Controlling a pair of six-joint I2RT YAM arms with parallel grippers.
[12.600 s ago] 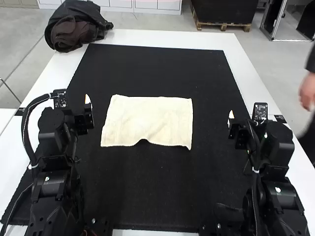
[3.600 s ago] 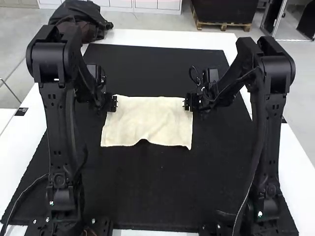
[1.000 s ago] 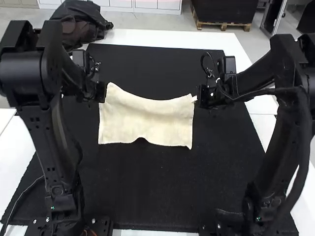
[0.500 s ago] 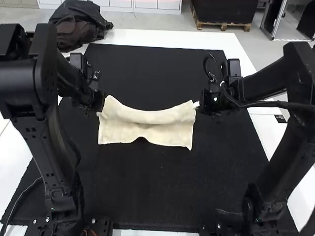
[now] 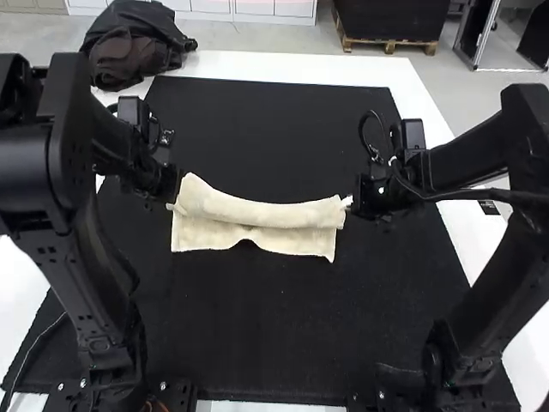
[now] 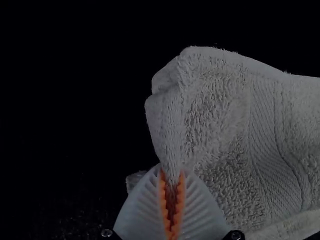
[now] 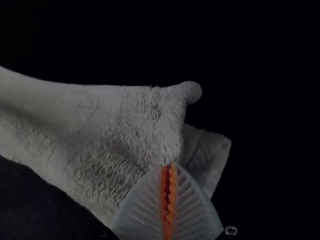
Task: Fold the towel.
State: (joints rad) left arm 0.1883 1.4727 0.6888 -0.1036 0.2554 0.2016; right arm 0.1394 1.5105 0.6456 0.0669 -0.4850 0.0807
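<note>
Terry towel [image 5: 266, 213] | left fingers [image 6: 142, 212], right fingers [image 7: 195, 212] each pinch a corner | bring both level, taut, over near hem [image 5: 296, 249]

The towel [image 5: 257, 212] is a plain cream, its pile crossed by a band [image 6: 267, 140] of the same shade, patterned with fine slanting lines. It is set off by a solid black mat [image 5: 274, 326] on a white surface [image 5: 300, 65], where a bundle [image 5: 129, 60] is black and dark brown. Black too are the left arm [image 5: 107, 283] and right arm [image 5: 467, 326], while the left gripper [image 5: 174, 184] and right gripper [image 5: 357, 197] have whitish fingers [image 6: 137, 212] striped with ribs and bright orange pads [image 6: 164, 202].
</note>
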